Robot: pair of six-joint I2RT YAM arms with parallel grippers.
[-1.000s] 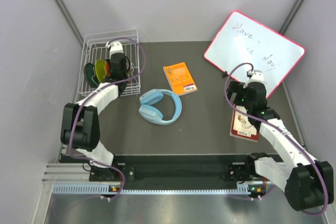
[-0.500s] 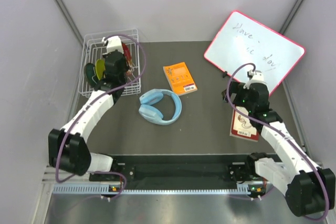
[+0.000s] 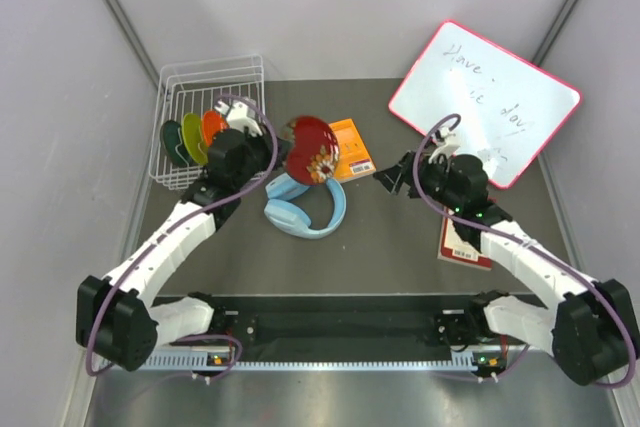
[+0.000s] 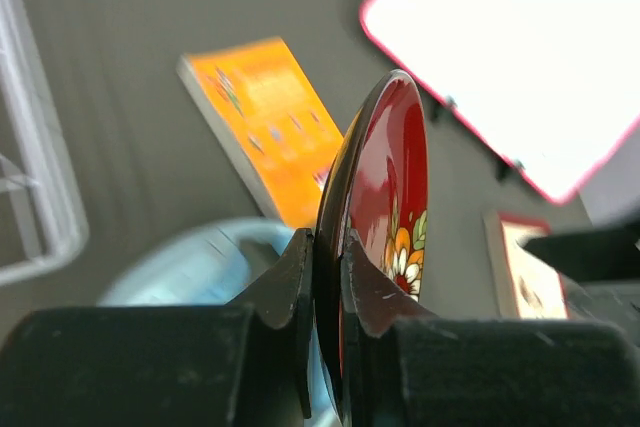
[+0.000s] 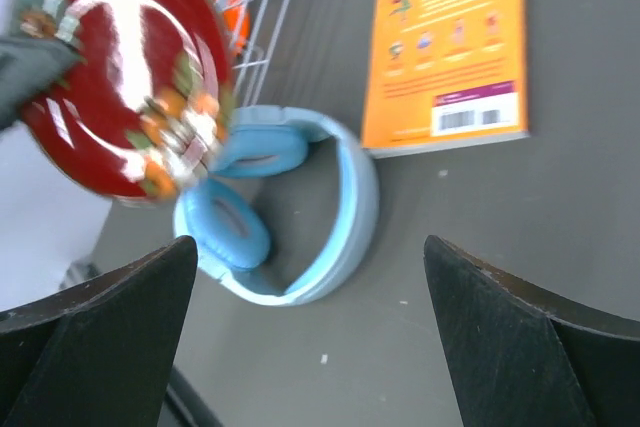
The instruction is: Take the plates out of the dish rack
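Left tool (image 4: 326,269) pinching red plate (image 3: 312,148), three plates (image 3: 192,137) upright in dish rack (image 3: 205,71)

Light blue over-ear headphones (image 3: 305,205) lie flat at frame centre on the dark grey tabletop (image 3: 390,247). Orange paperback book (image 3: 352,147) just above them, only partly in sight. Pink-framed whiteboard (image 3: 485,97) upper right, with faint handwriting. Red-and-white card, possibly a booklet (image 3: 462,244), right of centre.

Bright, diffuse light; shadows faint. Right wrist view: glossy dark red patterned plate (image 5: 120,87) motion-blurred, streaked with white glare. Left wrist view: pink-framed whiteboard (image 4: 520,57) overexposed, background defocused.
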